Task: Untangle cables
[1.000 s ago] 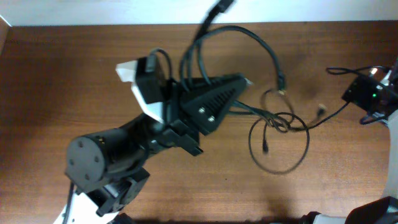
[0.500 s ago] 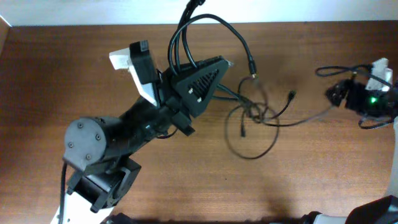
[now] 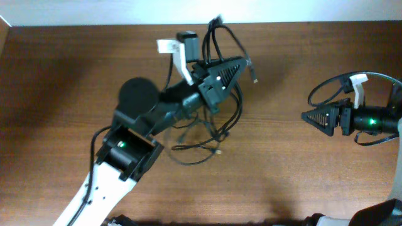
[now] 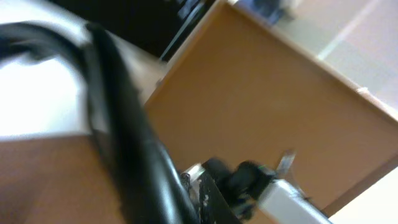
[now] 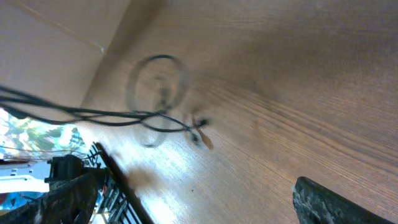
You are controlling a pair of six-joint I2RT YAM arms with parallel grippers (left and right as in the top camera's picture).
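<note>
- Left gripper (image 3: 242, 63): I see it near the middle of the counter's (image 3: 63, 94) far edge. Its jaws are clenched on the cables (image 3: 213, 133), pinching several strands at the tip.
- The cables, upper part: above the left gripper, loops of thin black cord arch up towards the far edge. One plug end (image 3: 254, 78) hangs just right of the jaws.
- The cables, lower part: below the jaws the strands hang in a loose tangle above the wood, between the far edge and the counter's centre. A pale-tipped plug (image 3: 218, 152) hangs at the tangle's near side.
- Left wrist view: a thick, blurred black cord (image 4: 124, 143) crosses close to the lens. I can make out the jaws at the bottom.
- Right gripper (image 3: 306, 115): it is by the right edge, well apart from the tangle, and points towards it. Its jaws are released and spread wide, with nothing between them.
- Right wrist view: its two fingers (image 5: 329, 202) frame bare wood. The tangle lies beyond them, with one loop and a gold-tipped plug hanging in the air, both blurred.
</note>
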